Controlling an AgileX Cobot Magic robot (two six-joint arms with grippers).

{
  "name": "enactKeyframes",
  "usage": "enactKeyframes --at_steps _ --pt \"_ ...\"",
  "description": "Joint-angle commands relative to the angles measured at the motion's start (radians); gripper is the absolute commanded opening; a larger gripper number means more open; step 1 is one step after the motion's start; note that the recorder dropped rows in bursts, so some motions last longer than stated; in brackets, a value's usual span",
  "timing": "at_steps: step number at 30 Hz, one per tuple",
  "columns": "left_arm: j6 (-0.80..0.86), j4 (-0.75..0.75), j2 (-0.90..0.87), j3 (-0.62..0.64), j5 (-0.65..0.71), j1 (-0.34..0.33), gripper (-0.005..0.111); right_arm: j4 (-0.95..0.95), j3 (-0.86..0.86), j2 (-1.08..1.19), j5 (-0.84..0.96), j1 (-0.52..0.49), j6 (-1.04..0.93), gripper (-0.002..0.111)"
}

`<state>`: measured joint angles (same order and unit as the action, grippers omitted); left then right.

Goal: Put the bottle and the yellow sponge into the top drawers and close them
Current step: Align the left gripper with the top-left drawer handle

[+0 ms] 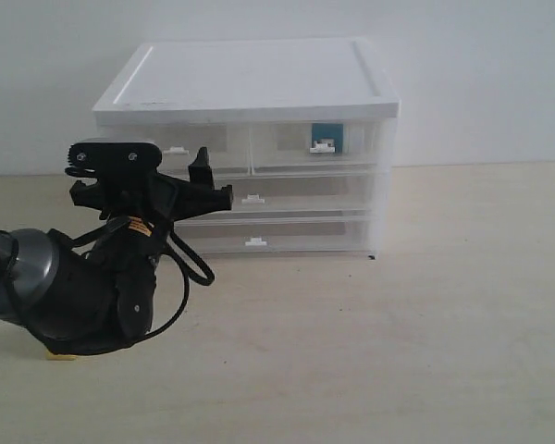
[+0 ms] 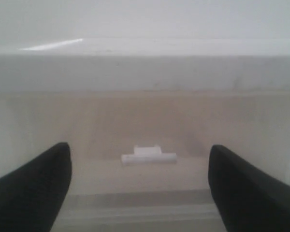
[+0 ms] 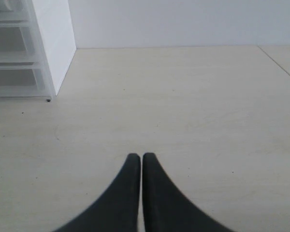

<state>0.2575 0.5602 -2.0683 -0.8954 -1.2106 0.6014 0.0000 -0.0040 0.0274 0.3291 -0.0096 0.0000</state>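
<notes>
The white-topped cabinet [image 1: 250,79] has both top drawers pushed in. Through the front of the right top drawer [image 1: 296,139] shows the bottle's teal-blue label [image 1: 326,135]. My left gripper [image 1: 211,180] stands open just in front of the left top drawer [image 1: 217,141]. In the left wrist view its fingers [image 2: 38,183] flank the white pull tab [image 2: 149,155] without touching it, and nothing is between them [image 2: 139,150]. A sliver of yellow [image 1: 60,354], perhaps the yellow sponge, peeks from under the left arm. My right gripper [image 3: 141,155] is shut and empty over the bare table.
Two full-width translucent drawers [image 1: 254,199] sit below the top pair. The cabinet's side wall [image 3: 53,38] is at the far left of the right wrist view. The pale wooden table [image 1: 398,324] spreads in front of and to the right of the cabinet.
</notes>
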Motion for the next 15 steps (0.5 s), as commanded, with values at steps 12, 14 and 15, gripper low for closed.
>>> enactKeyframes --at_steps 12,14,15 --pt "0.012 0.023 -0.002 -0.024 -0.01 -0.016 0.066 0.0 0.004 -0.006 -0.005 0.001 0.0 0.0" --pt "0.012 0.023 -0.002 -0.028 -0.01 -0.016 0.064 0.0 0.004 -0.006 -0.005 0.001 0.0 0.0" --pt "0.012 0.023 -0.002 -0.028 -0.01 -0.016 0.059 0.0 0.004 -0.006 -0.005 0.001 0.0 0.0"
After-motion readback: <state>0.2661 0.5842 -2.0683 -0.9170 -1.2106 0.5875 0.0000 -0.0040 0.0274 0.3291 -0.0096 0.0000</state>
